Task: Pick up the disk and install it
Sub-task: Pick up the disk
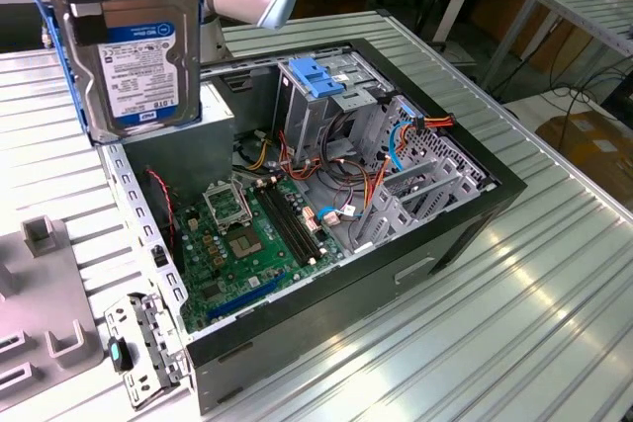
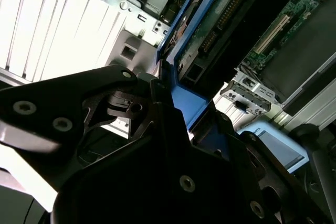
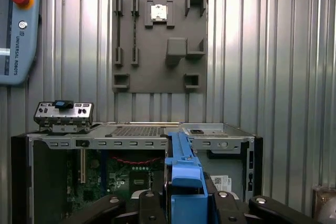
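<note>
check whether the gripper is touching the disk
Touching. In the first wrist view the gripper clamps the disk by its blue rail from both sides.
</note>
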`<action>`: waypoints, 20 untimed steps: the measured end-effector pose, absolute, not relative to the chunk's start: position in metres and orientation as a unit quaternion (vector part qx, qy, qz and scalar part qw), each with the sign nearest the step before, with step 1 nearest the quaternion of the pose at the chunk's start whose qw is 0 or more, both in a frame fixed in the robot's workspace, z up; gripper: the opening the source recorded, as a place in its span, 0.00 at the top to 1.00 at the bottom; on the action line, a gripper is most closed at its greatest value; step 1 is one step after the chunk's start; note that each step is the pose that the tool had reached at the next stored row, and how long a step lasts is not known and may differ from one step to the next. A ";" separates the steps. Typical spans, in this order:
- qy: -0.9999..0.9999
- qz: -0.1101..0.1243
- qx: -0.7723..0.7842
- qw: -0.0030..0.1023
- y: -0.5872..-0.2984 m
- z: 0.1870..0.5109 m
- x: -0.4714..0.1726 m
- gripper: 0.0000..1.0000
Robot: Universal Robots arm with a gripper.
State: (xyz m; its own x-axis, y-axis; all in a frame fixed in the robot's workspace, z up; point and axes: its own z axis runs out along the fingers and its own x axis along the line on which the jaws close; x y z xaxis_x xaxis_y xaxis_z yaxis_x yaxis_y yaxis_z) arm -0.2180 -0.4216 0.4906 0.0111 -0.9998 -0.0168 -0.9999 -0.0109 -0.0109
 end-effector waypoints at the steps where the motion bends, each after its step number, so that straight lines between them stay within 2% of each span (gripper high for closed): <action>1: 0.703 0.002 -0.711 0.010 -0.422 0.491 -0.215 0.63; 20: 0.703 0.002 -0.711 0.010 -0.424 0.489 -0.164 0.63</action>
State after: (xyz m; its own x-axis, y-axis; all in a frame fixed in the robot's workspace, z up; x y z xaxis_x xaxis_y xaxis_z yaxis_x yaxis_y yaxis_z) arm -0.1641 -0.4240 0.4887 0.0103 -0.9998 -0.0166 -0.9999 -0.0101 -0.0105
